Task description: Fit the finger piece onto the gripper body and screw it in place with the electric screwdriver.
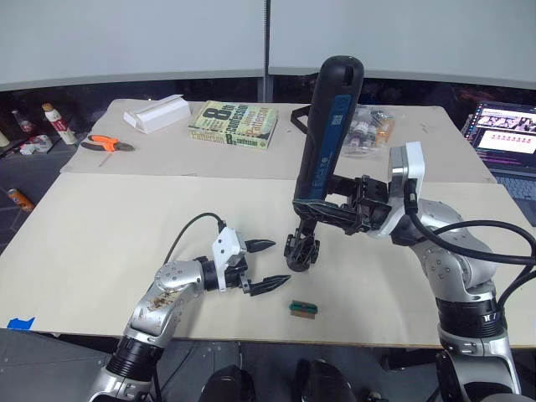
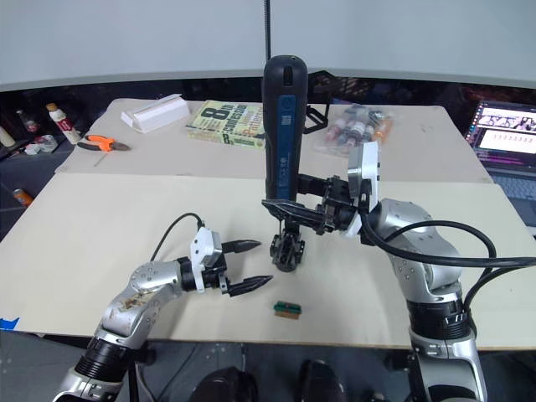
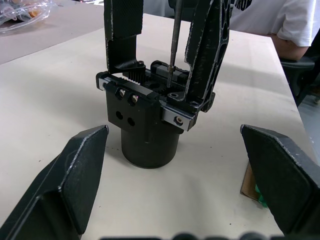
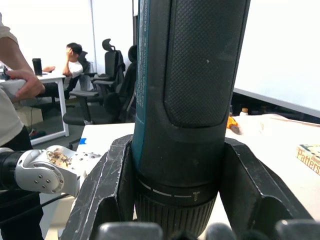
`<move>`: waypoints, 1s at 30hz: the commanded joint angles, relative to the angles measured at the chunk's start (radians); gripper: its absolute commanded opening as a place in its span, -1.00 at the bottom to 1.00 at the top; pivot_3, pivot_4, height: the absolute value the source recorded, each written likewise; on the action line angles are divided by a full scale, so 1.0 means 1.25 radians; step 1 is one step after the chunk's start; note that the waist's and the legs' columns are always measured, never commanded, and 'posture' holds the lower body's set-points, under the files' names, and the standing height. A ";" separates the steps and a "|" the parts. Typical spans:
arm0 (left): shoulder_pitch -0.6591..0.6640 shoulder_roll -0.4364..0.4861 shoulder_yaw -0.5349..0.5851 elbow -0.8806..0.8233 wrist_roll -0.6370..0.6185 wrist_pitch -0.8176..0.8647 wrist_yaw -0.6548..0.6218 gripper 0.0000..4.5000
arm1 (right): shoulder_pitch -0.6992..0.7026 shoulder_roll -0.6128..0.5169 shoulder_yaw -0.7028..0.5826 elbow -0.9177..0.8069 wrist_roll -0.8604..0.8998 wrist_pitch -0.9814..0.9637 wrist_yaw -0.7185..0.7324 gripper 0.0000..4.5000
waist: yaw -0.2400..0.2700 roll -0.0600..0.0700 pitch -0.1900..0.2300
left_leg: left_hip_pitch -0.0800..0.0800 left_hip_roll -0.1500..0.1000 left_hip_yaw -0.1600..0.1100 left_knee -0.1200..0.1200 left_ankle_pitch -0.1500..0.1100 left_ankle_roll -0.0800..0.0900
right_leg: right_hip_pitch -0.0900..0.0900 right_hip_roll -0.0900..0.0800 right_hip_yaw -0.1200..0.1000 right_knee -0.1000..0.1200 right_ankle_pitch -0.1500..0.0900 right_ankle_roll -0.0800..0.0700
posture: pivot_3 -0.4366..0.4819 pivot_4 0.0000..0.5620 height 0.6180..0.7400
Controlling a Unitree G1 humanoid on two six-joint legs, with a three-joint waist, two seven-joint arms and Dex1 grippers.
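Our right gripper (image 2: 295, 211) clamped the electric screwdriver (image 2: 282, 126), bit down in the gripper body (image 3: 150, 125), which stood just beyond our left gripper's (image 1: 266, 264) wide-open, empty fingers. Unsupported, the body might tip under driving pressure.

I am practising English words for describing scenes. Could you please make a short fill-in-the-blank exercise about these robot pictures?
1. The right gripper is shut on the electric ____, held upright.
2. Its thin metal bit comes down onto the top of the gripper body, which stands on the ____.
3. The left gripper is ____ and holds nothing.
4. The orange pliers lie at the robot's far ____.

Missing words: screwdriver; table; open; left
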 commanded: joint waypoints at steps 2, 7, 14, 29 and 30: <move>0.004 -0.003 -0.004 -0.012 0.001 -0.019 -0.004 1.00 | -0.018 -0.006 -0.022 -0.033 0.032 0.001 0.002 -0.14 | 0.000 0.000 0.000 | 0.000 0.000 0.000 0.000 0.000 0.000 | 0.000 0.000 0.000 0.000 0.000 0.000 | -0.05 -0.47 1.00; 0.006 -0.002 -0.005 -0.014 0.001 -0.019 -0.004 1.00 | -0.013 -0.008 -0.018 -0.036 0.032 0.004 0.003 -0.14 | 0.000 0.000 0.000 | 0.000 0.000 0.000 0.000 0.000 0.000 | 0.000 0.000 0.000 0.000 0.000 0.000 | -0.05 -0.47 1.00; 0.006 -0.002 -0.005 -0.015 0.000 -0.017 -0.003 1.00 | -0.012 -0.008 -0.013 -0.031 0.021 0.000 0.001 -0.14 | 0.000 0.000 0.000 | 0.000 0.000 0.000 0.000 0.000 0.000 | 0.000 0.000 0.000 0.000 0.000 0.000 | -0.05 -0.47 1.00; 0.008 -0.002 -0.006 -0.020 -0.001 -0.012 0.001 1.00 | -0.007 -0.001 -0.004 -0.021 -0.001 -0.007 -0.001 -0.14 | 0.000 0.000 0.000 | 0.000 0.000 0.000 0.000 0.000 0.000 | 0.000 0.000 0.000 0.000 0.000 0.000 | -0.05 -0.47 1.00; 0.008 -0.002 -0.006 -0.021 -0.001 -0.012 0.001 1.00 | -0.006 0.000 -0.004 -0.022 -0.002 -0.006 0.000 -0.14 | 0.000 0.000 0.000 | 0.000 0.000 0.000 0.000 0.000 0.000 | 0.000 0.000 0.000 0.000 0.000 0.000 | -0.05 -0.47 1.00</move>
